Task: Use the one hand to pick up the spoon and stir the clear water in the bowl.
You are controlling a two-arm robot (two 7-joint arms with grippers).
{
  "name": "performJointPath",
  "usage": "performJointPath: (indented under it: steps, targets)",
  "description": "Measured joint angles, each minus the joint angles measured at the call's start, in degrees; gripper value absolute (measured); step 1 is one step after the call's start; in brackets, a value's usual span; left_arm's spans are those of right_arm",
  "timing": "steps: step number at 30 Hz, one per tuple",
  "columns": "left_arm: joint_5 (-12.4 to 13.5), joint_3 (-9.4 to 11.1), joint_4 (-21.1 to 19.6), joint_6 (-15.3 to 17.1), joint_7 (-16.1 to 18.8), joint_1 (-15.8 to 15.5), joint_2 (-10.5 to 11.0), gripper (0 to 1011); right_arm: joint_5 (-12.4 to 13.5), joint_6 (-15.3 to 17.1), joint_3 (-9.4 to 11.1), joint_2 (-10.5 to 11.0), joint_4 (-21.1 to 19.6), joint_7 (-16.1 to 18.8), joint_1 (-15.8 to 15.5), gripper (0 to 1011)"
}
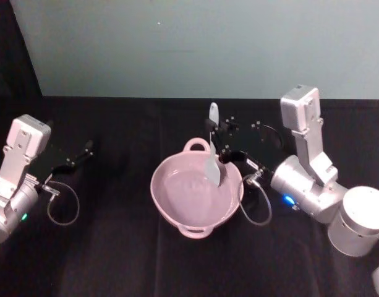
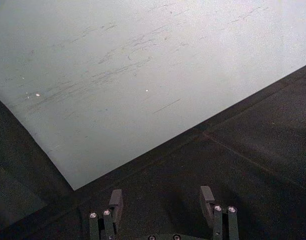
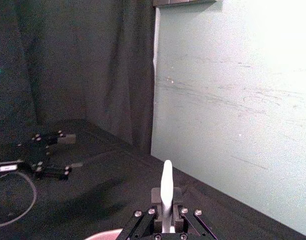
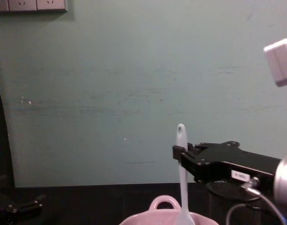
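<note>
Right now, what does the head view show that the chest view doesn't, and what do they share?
Head view: the whole inside of the bowl from above, with the broad head of the spoon down in it. Chest view: wall sockets high on the wall, and the spoon from the side, standing upright. Both: the right gripper shut on the spoon's handle above the pink bowl. The left gripper sits parked at the left, open.
</note>
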Motion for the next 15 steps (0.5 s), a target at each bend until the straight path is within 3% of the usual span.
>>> performJointPath:
  steps: [6, 15]
  targets:
    - [0.0, 0.0, 0.0, 0.0, 0.0, 0.0, 0.0, 1011, 1.59, 2.44, 1.32, 2.14, -4.5, 2.03, -3.48, 123]
    - [0.0, 0.0, 0.0, 0.0, 0.0, 0.0, 0.0, 1011, 4.64, 4.63, 0.77, 3.67, -8.63, 4.65, -6.54, 123]
